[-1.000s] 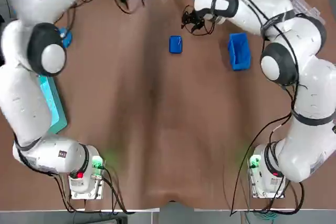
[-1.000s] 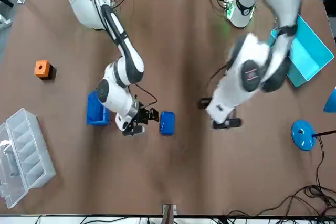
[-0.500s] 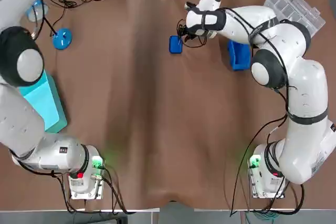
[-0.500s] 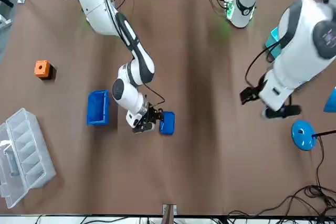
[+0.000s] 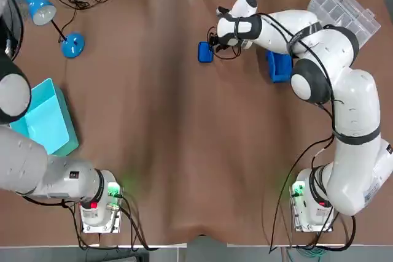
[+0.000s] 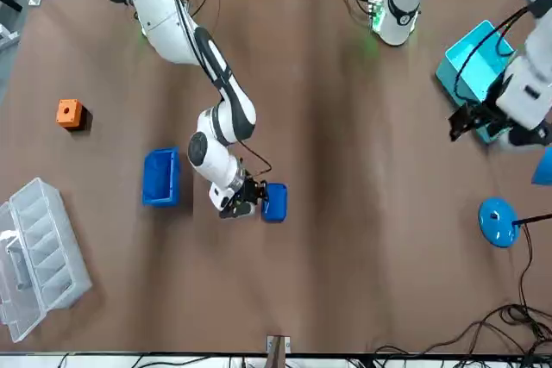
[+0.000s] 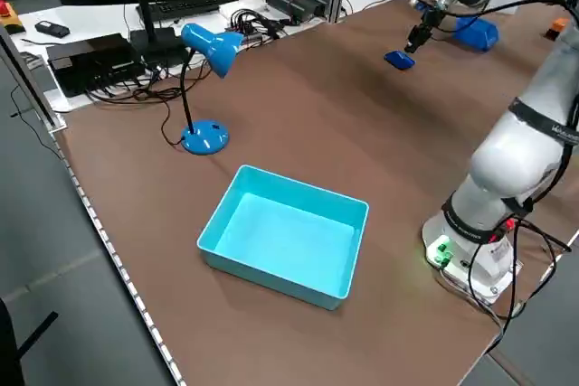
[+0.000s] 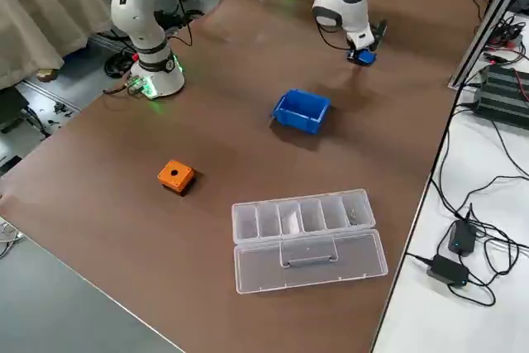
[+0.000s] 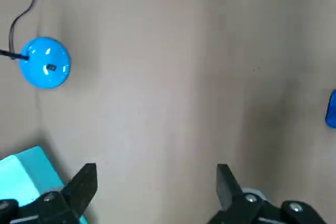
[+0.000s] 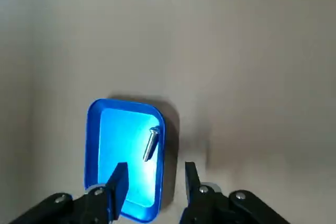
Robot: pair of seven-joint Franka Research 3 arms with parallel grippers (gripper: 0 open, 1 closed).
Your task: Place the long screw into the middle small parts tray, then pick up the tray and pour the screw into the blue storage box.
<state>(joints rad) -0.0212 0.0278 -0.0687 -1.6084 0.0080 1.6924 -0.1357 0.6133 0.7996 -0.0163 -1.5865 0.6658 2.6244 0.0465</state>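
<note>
One screw (image 10: 151,144) lies in the tray (image 10: 114,139) before the jaws.

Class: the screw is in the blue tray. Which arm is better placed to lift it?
Right. The open right hand straddles the tray rim near the screw; the left hand hangs far off by the lamp base.

A silver screw (image 10: 151,144) lies in the shallow blue tray (image 10: 113,129), near the blue storage box (image 8: 299,117).

Overhead camera looks down on the brown table (image 5: 184,151); front camera faces the robot. Two raised side cameras look diagonally. All four share the small blue rectangular tray (image 5: 205,52) with the close right wrist camera.
</note>
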